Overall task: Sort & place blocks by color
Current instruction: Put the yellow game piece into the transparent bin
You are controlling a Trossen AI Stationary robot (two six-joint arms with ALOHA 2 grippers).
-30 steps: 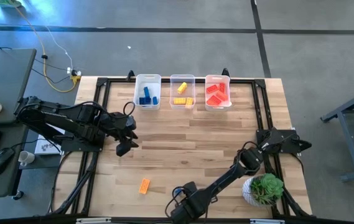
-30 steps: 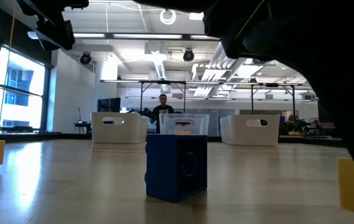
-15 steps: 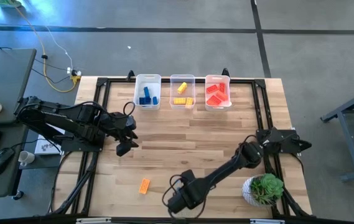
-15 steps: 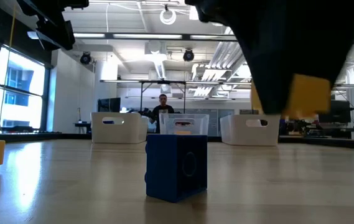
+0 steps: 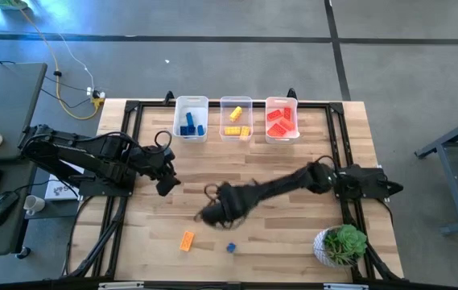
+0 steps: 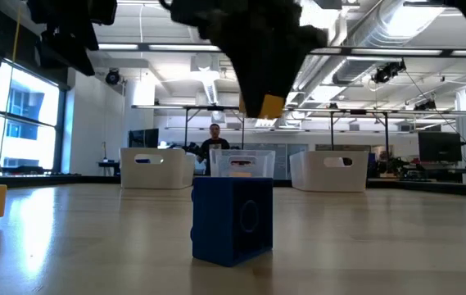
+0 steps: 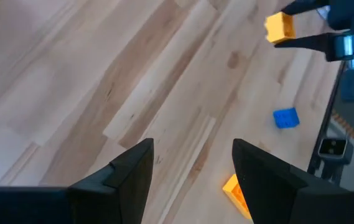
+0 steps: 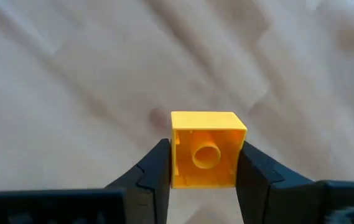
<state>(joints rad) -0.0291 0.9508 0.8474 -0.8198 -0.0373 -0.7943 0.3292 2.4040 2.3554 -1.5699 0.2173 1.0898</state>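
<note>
Most of the sorting looks done. The three bins stand in a row at the far edge of the table (image 5: pixel 293 165): the blue bin (image 5: pixel 191 118) holds blue blocks, the middle bin (image 5: pixel 236 118) holds yellow ones, and the red bin (image 5: pixel 282 118) carries the fullest load, all red.

The right gripper (image 5: pixel 212 211) hangs over the middle of the table, well short of the bins, with its fingers clamped on a yellow block (image 8: pixel 208 149) — the wrist view shows the block's hollow underside squarely between the two pads, lifted clear of the wood. The low view shows the same block (image 6: pixel 269 106) high above the tabletop.

Two blocks are left loose on the near part of the table: an orange-yellow block (image 5: pixel 187 240) and, a little to its right, a small blue block (image 5: pixel 230 247) (the one that fills the foreground of the low view). They lie near each other but apart.

The left gripper (image 5: pixel 164 182) waits over the left side of the table, its fingers spread and empty.

So, by my judgement, three blocks remain — the carried yellow one needs to reach the middle bin, then the loose orange-yellow block goes the same way and the blue one to the blue bin.
</note>
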